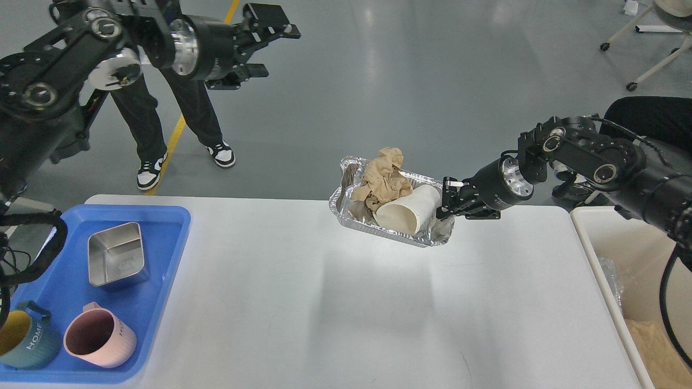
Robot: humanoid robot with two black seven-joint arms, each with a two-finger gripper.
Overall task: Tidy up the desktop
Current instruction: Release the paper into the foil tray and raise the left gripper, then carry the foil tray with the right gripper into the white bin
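right gripper (444,201) pinches the right-hand rim of a foil tray (392,229) holding crumpled brown paper (381,181) and a paper cup (408,210), raised above the desktop (346,302) below it; left gripper (265,46) hangs spread apart.

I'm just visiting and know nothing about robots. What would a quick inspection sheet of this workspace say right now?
Surface: white desktop, bare across its middle.
Job's things: foil tray holding crumpled brown paper and a paper cup, lifted above the desktop, its shadow below.
Clutter: blue tray at left with a steel dish, pink mug and teal mug.
Grippers: right gripper clamps the foil tray's right rim; left gripper open, raised, empty.
Cables: black cable along the right arm; more at far left.
Surroundings: cream bin at right; person's legs beyond the desktop; grey floor.
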